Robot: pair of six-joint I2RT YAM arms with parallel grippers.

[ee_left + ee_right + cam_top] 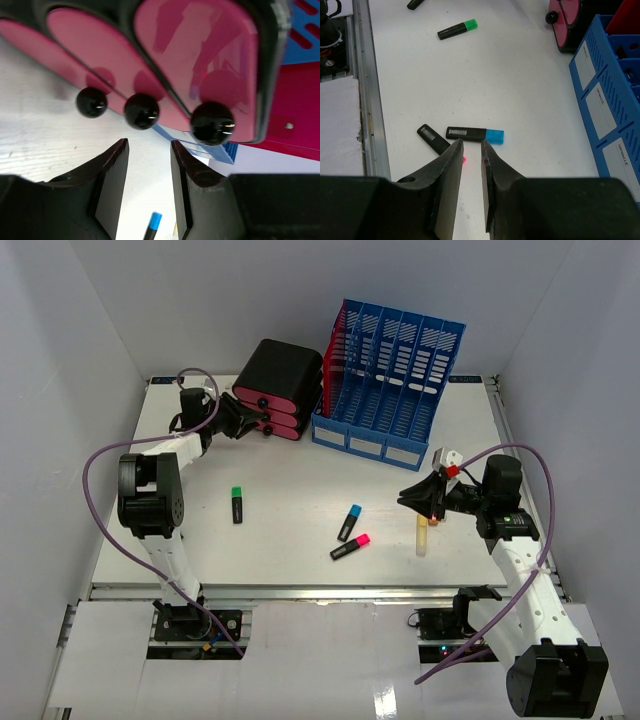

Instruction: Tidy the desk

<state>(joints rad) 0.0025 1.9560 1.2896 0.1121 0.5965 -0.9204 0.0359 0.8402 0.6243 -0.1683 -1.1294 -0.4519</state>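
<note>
Left fingers [112, 185], apart and empty, may pinch air short of the round black knob [141, 111] just beyond their tips on the pink plastic drawers [200, 60]; right fingers [447, 190] sit together, empty

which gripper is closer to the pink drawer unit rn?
Left. The left gripper sits right at the knobbed front of the pink drawer unit. The right gripper is far across the desk, beside the blue-capped highlighter.
</note>
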